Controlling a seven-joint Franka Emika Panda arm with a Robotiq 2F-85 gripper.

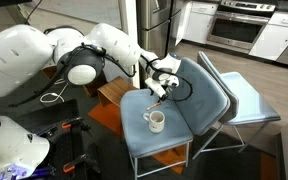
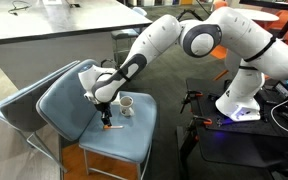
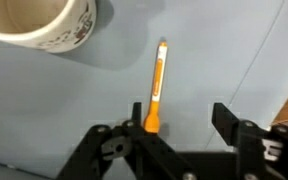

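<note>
Gripper [image 3: 179, 115] of a Franka arm hangs low over a blue chair [image 2: 79, 100], its fingers [image 3: 134, 112] spread apart with nothing clamped between them, as seen from the wrist. An orange pen [image 3: 157, 85] lies flat on the seat, its near end sitting in the gap between the fingers, much closer to one finger than to its partner, though whether it touches that finger cannot be told. The pen's long axis runs almost straight away from the gripper, leaning only slightly, and so crosses the line between the two fingers at close to a right angle. Its thin far end points out over bare seat, while the broader orange end lies at the gripper. A white mug [image 3: 44, 25] with a printed band stands upright on the same seat, beyond the pen's far end and off to one side, apart from both pen and gripper. In both exterior views the gripper [image 1: 160, 93] [image 2: 104, 118] points down at the seat just beside the mug [image 1: 156, 121] [image 2: 127, 105], and a fleck of orange [image 2: 108, 129] shows beneath it. A second chair [image 1: 239, 95] stands close behind.
</note>
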